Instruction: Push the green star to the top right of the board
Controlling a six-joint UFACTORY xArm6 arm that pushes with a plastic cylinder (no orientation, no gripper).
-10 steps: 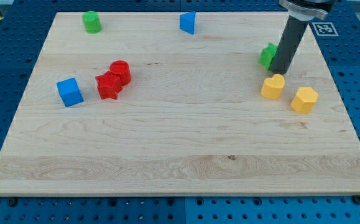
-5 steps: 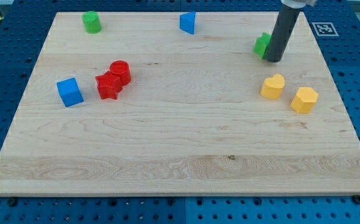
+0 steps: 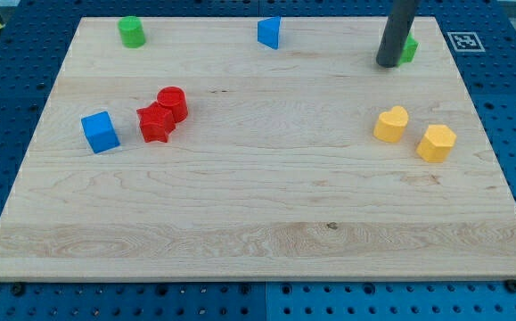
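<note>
My tip [image 3: 387, 64] rested on the board near its top right corner, a little in from the top edge and somewhat further in from the right edge. The dark rod rose from it almost upright, leaning slightly toward the view's right as it climbed, and ran out of sight past the top of the view. Only this lower stretch of the rod showed; the rest of the arm lay outside the picture.
</note>
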